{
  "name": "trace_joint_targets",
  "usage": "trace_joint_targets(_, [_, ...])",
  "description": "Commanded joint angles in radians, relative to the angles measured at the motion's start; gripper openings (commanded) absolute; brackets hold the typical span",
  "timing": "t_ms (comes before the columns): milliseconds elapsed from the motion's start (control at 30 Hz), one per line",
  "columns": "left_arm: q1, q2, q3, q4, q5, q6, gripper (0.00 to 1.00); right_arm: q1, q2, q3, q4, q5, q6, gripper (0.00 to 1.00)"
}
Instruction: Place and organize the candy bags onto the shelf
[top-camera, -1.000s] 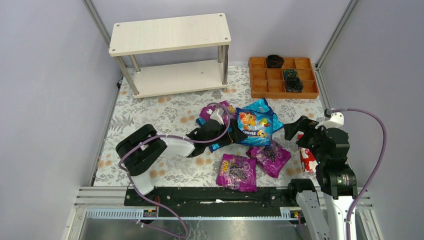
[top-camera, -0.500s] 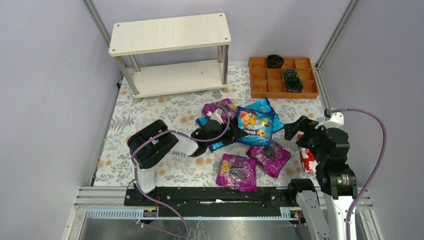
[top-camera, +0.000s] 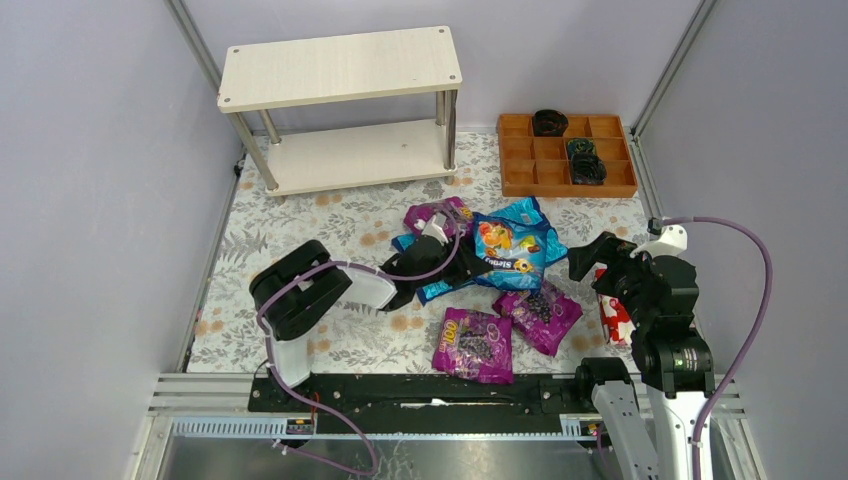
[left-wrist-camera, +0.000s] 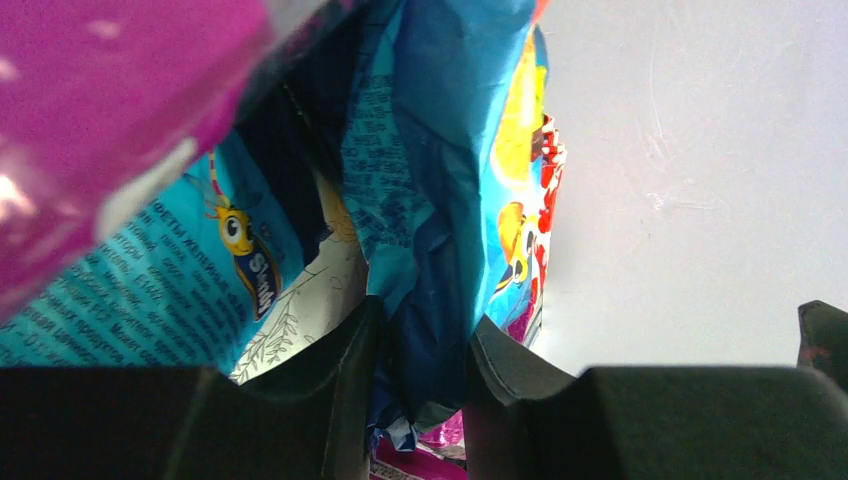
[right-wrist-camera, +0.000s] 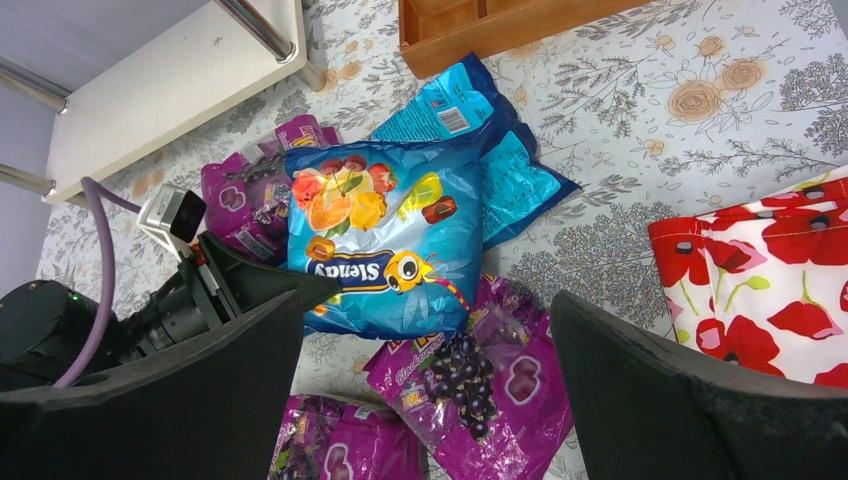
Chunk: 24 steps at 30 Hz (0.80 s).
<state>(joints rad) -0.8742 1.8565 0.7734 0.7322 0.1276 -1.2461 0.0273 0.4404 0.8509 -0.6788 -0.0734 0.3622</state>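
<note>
Candy bags lie in a heap mid-table. A blue candy bag (top-camera: 510, 250) (right-wrist-camera: 385, 235) lies on top, its near edge (left-wrist-camera: 425, 330) pinched between my left gripper (top-camera: 468, 264) (left-wrist-camera: 420, 400) fingers. Another blue bag (top-camera: 532, 213) (right-wrist-camera: 470, 120) lies behind it, and a third (top-camera: 438, 289) pokes out under the left gripper. Purple bags lie at the front (top-camera: 473, 343), front right (top-camera: 541, 313) (right-wrist-camera: 480, 390) and back left (top-camera: 437, 217). My right gripper (top-camera: 590, 258) (right-wrist-camera: 428, 400) hovers open, empty, to the right of the heap. The shelf (top-camera: 340, 68) stands at the back left.
An orange compartment tray (top-camera: 567, 152) (right-wrist-camera: 480, 25) with dark items sits at the back right. A white packet with red flowers (top-camera: 612, 312) (right-wrist-camera: 770, 270) lies under the right arm. Grey walls close in both sides. A flowered cloth (top-camera: 300, 225) covers the table.
My left gripper's jaws have closed from wide open onto the blue bag's edge, and the left arm's elbow has shifted right. The right arm has not moved.
</note>
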Motion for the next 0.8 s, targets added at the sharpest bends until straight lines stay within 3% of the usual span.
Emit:
trace_joint_targets(0, [0.002, -0.074, 0.059, 0.021, 0.014, 0.008, 0.30, 0.006, 0.005, -0.004, 0.033, -0.021, -0.009, 1.00])
trace_joint_targets(533, [-0.018, -0.229, 0.276, -0.326, -0.063, 0.265, 0.06, 0.006, -0.010, -0.006, 0.038, -0.022, -0.011, 1.00])
trace_joint_targets(600, [-0.018, -0.231, 0.325, -0.373, -0.062, 0.277, 0.00, 0.006, -0.010, -0.007, 0.039, -0.021, -0.011, 1.00])
trace_joint_targets(767, [-0.017, -0.209, 0.523, -0.533, -0.023, 0.340, 0.00, 0.006, -0.001, -0.006, 0.037, -0.025, -0.012, 1.00])
